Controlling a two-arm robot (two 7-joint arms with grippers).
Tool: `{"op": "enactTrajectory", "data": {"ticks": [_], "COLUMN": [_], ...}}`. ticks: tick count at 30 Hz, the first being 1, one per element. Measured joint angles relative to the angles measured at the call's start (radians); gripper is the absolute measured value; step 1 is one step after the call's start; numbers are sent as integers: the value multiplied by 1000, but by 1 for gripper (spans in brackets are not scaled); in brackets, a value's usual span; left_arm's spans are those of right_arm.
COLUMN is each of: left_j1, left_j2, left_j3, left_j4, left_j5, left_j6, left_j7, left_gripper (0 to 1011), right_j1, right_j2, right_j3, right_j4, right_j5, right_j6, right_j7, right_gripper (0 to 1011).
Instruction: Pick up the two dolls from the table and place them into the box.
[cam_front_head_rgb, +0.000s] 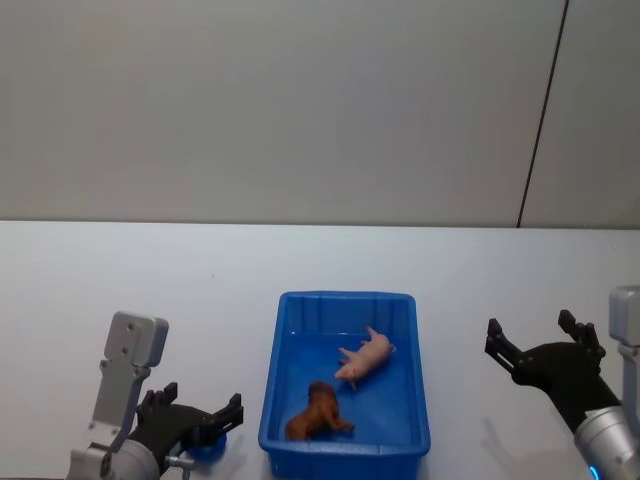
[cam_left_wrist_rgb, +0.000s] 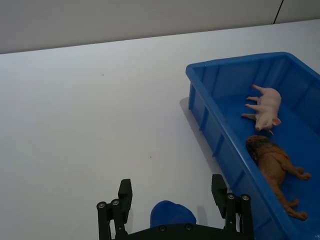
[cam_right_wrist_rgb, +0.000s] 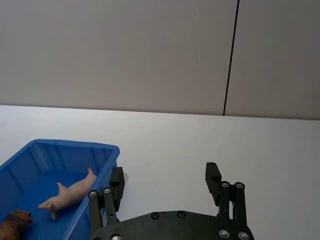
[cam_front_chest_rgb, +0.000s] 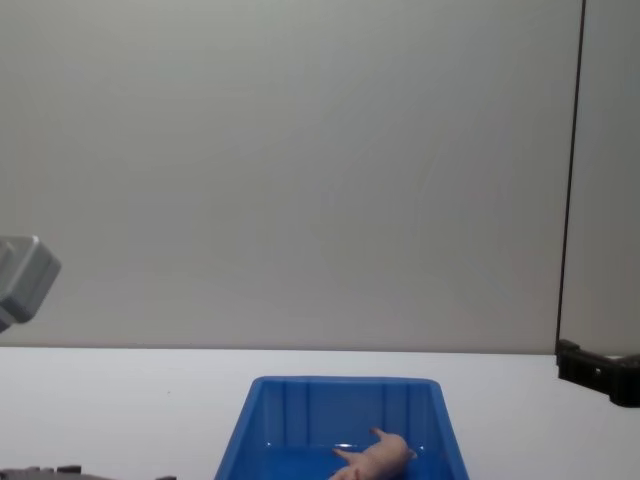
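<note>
The blue box (cam_front_head_rgb: 282, 370) (cam_left_wrist_rgb: 210, 105) (cam_right_wrist_rgb: 107, 152) (cam_front_chest_rgb: 255, 420) sits on the white table (cam_front_head_rgb: 140, 290), near its front edge. Both dolls lie inside it. The pale pink doll (cam_front_head_rgb: 366, 357) (cam_left_wrist_rgb: 265, 107) (cam_right_wrist_rgb: 70, 193) (cam_front_chest_rgb: 378, 458) rests on its side toward the box's middle. Nearer me lies the brown doll (cam_front_head_rgb: 317, 411) (cam_left_wrist_rgb: 275, 167) (cam_right_wrist_rgb: 11, 224). My left gripper (cam_front_head_rgb: 200, 418) (cam_left_wrist_rgb: 172, 202) hovers open and empty left of the box. My right gripper (cam_front_head_rgb: 532, 340) (cam_right_wrist_rgb: 165, 182) is open and empty, right of the box.
A small blue round thing (cam_left_wrist_rgb: 172, 216) (cam_front_head_rgb: 208, 445) lies on the table under my left gripper. A grey wall with a dark vertical seam (cam_front_head_rgb: 542, 110) stands behind the table. Bare tabletop stretches left, right and behind the box.
</note>
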Motion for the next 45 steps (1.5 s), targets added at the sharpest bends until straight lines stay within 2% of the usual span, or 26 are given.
{"op": "enactTrajectory", "data": {"ticks": [23, 36, 37, 41, 42, 45], "left_j1": [33, 47, 49, 53, 54, 55], "left_j2": [-8, -11, -12, -12, -13, -13], "left_j3": [6, 6, 6, 6, 6, 5], "left_j4": [-13, -18, -18, -21, -21, -23], "left_j5": [-18, -19, -19, -17, -15, -12], "left_j6": [37, 48, 49, 51, 51, 51], "left_j7": [24, 38, 40, 44, 46, 47], "left_gripper": [988, 646, 577, 473, 413, 354], "right_j1": [0, 0, 0, 0, 0, 0], "right_j2": [0, 0, 0, 0, 0, 0], "right_j3": [0, 0, 0, 0, 0, 0], "right_j4": [0, 0, 0, 0, 0, 0], "right_j5": [0, 0, 0, 0, 0, 0], "right_j6": [0, 0, 0, 0, 0, 0], "right_j7": [0, 0, 0, 0, 0, 0], "right_gripper": [1001, 1001, 1001, 1001, 1001, 1001]}}
